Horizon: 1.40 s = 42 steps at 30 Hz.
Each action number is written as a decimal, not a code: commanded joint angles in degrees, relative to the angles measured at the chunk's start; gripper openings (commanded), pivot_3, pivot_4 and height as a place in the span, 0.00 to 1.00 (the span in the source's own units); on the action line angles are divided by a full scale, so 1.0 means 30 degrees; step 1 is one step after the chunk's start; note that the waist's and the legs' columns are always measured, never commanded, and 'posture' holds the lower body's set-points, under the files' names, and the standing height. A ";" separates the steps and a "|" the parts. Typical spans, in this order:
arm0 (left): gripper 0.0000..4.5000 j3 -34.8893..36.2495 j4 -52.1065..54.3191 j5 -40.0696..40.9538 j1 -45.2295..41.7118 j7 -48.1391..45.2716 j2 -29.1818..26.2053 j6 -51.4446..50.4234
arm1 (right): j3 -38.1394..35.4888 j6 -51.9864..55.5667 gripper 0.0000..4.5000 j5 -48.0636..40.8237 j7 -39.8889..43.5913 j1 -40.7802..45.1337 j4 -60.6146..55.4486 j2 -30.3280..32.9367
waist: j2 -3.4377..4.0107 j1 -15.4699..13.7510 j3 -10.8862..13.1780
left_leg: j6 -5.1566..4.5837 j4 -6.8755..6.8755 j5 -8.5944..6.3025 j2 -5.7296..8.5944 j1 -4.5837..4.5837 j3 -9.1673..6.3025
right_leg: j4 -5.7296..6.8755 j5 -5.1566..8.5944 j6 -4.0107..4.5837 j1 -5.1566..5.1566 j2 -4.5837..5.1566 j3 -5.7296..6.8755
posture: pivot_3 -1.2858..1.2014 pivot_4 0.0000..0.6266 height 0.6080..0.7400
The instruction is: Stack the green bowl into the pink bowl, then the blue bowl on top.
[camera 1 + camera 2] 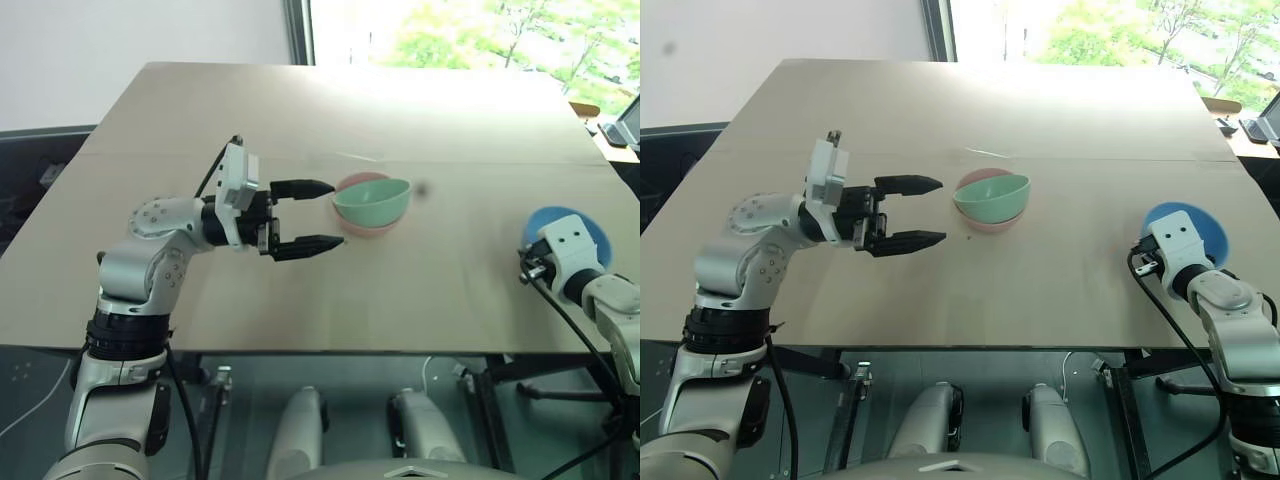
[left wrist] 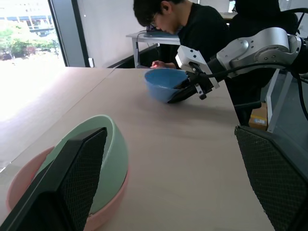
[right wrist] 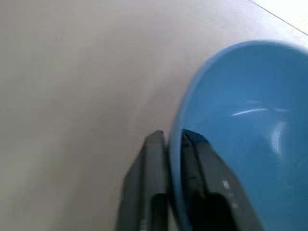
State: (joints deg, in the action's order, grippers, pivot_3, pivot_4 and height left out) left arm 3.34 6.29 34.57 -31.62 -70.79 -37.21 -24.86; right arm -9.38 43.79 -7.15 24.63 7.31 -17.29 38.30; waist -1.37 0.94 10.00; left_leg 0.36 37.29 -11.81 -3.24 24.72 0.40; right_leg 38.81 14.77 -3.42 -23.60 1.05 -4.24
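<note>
Blue bowl sits near the worktop's right edge, its rim pinched by the right end effector; green bowl nests in pink bowl toward the left, beside the gaping left end effector.

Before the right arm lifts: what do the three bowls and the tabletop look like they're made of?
Green bowl, pink bowl and blue bowl: likely plastic, going by their flat even colour and thin rims. Green and pink look matte; the blue shows a soft glint inside, so slightly glossier. Table: pale tan, matte, with a seam across it, possibly wood board or laminate; I can't tell which.
</note>
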 commanded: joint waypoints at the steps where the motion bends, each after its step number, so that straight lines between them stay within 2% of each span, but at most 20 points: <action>1: 1.00 0.0665 0.0724 0.0719 -0.0073 0.0154 -0.0279 -0.0277 | -0.0099 -0.0517 0.03 0.0190 0.0021 0.0300 -0.0154 0.0216 | 0.0000 0.0003 0.0000 | 0.0000 0.0000 0.0000 0.0000 0.0000 -0.0001 | -0.0001 0.0000 0.0000 0.0000 -0.0001 0.0000 | 0.52 0.24 1.00; 6: 1.00 0.0729 0.0791 0.0524 0.0309 0.0436 -0.0459 -0.0143 | 0.0336 -0.2178 0.03 -0.0107 0.1156 0.0900 -0.0868 0.0516 | 0.0000 0.0016 0.0000 | 0.0000 -0.0001 0.0000 0.0000 -0.0001 0.0001 | 0.0000 0.0000 0.0000 -0.0001 0.0000 0.0000 | 0.52 0.24 1.00; 10: 1.00 0.0661 0.0894 -0.0205 0.1066 0.1354 -0.0563 0.0162 | 0.1183 -0.3808 0.03 -0.1595 0.3286 0.2789 -0.1635 0.0127 | 0.0004 0.0288 0.0003 | 0.0000 -0.0005 0.0000 -0.0004 -0.0007 0.0005 | 0.0001 0.0000 -0.0001 -0.0003 -0.0003 -0.0005 | 0.52 0.24 1.00; 14: 1.00 0.0574 0.1221 -0.0650 0.1964 0.2360 -0.0278 0.0410 | 0.2670 -0.4394 0.03 -0.1971 0.4607 0.5780 -0.1004 -0.0137 | 0.0005 0.0422 0.0005 | 0.0000 -0.0010 0.0000 -0.0010 -0.0003 -0.0008 | -0.0004 0.0000 0.0000 -0.0002 -0.0008 0.0004 | 0.52 0.24 1.00; 17: 1.00 0.0588 0.1660 -0.0939 0.2605 0.3103 -0.0127 0.0563 | 0.4406 -0.4324 0.03 -0.2086 0.5478 0.9520 0.0473 -0.1306 | 0.0006 0.0491 0.0007 | -0.0001 -0.0008 0.0000 -0.0009 -0.0005 -0.0002 | 0.0000 -0.0001 0.0001 -0.0002 -0.0003 0.0002 | 0.52 0.24 1.00; 22: 1.00 0.1623 0.2922 -0.0503 0.3725 0.4792 -0.0023 -0.0080 | 0.7049 -0.5446 0.03 -0.1624 0.7172 1.3046 0.3053 -0.3373 | 0.0005 0.0402 0.0007 | 0.0000 -0.0030 0.0000 -0.0013 0.0009 -0.0022 | -0.0006 0.0000 0.0006 -0.0017 -0.0005 0.0021 | 0.52 0.24 1.00; 25: 1.00 0.2163 0.3911 -0.0307 0.4907 0.5283 -0.0198 -0.0274 | 0.8130 -0.6352 0.03 -0.1227 0.7793 1.3716 0.4845 -0.4530 | 0.0003 0.0391 0.0006 | 0.0001 -0.0033 0.0000 -0.0009 0.0023 -0.0019 | -0.0030 -0.0001 0.0007 -0.0015 0.0012 0.0027 | 0.52 0.24 1.00; 29: 1.00 0.2607 0.4836 -0.0103 0.5691 0.5938 -0.0313 -0.0571 | 0.9040 -0.7952 0.03 -0.0351 0.8542 1.3856 0.6675 -0.5028 | 0.0002 0.0252 0.0009 | 0.0001 -0.0027 0.0000 -0.0006 0.0025 -0.0022 | -0.0021 -0.0002 0.0007 -0.0014 0.0021 0.0038 | 0.52 0.24 1.00; 42: 1.00 0.3066 0.5747 0.0400 0.6289 0.6824 -0.0621 -0.1063 | 0.9439 -0.9101 0.03 0.0518 1.0193 1.4285 0.8712 -0.5359 | 0.0004 0.0412 0.0010 | 0.0001 -0.0029 0.0000 -0.0009 0.0007 -0.0024 | -0.0003 -0.0002 0.0008 -0.0015 0.0012 0.0039 | 0.52 0.24 1.00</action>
State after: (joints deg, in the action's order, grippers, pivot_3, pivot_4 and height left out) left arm 11.05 20.90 34.48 -12.87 -50.75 -38.56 -28.26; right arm 19.52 17.81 -5.65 54.65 48.92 9.26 22.48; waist -1.36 2.18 10.03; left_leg 0.37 37.20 -11.81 -3.26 24.74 0.32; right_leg 38.81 14.77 -3.40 -23.64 1.09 -4.12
